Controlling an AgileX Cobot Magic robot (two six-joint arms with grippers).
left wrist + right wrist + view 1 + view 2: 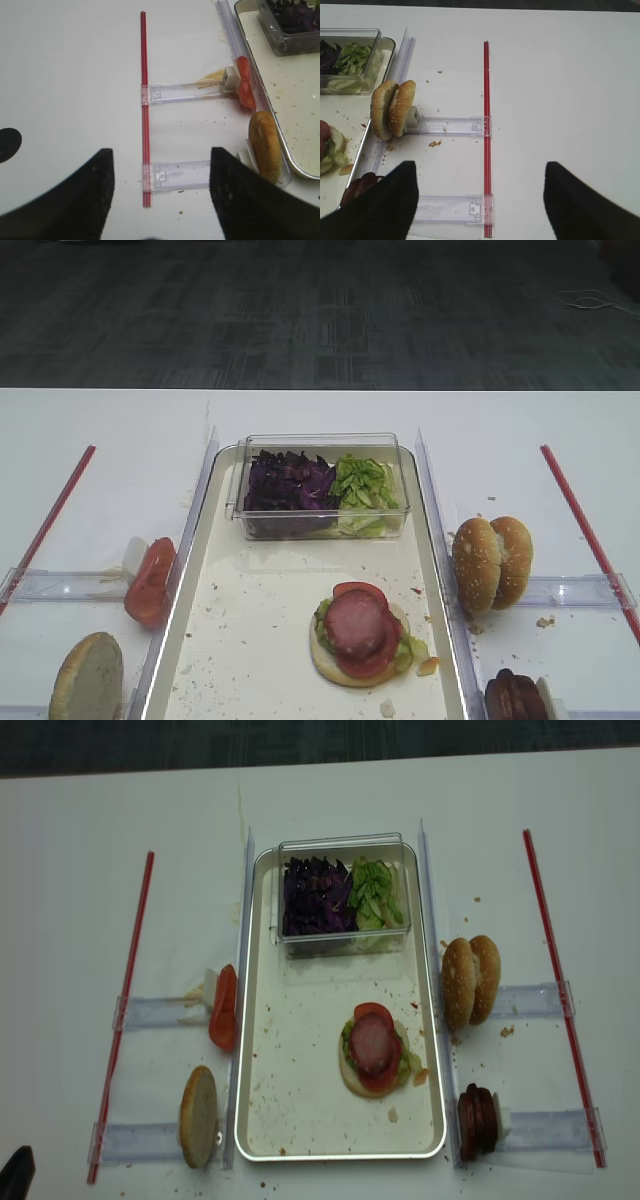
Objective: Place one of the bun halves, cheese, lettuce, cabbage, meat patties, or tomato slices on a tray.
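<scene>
The tray lies lengthwise in the middle of the white table. At its 12 o'clock end sits a clear box, purple cabbage filling its left part and green lettuce its right. Toward 5 o'clock on the tray a half-built burger stands: a bun base, green bits at its edges, a tomato slice peeping out, and a pinkish patty on top. Crumbs speckle the tray floor.

Outside the tray's right rim, at about 3 o'clock, two seeded buns stand on edge against a clear rack. Lower, near 5 o'clock, dark patties stand on edge too. Off the left rim at 9 o'clock tomato slices lean upright, and at 7 o'clock a single bun half stands on edge. A red rod runs along the far left and another rod along the far right, each crossed by the clear racks.

The right gripper hangs above bare table beside the right rod, its dark fingers spread wide with nothing between them. The left gripper hovers likewise over the left rod, jaws standing wide and empty, the bun half just off its right finger
</scene>
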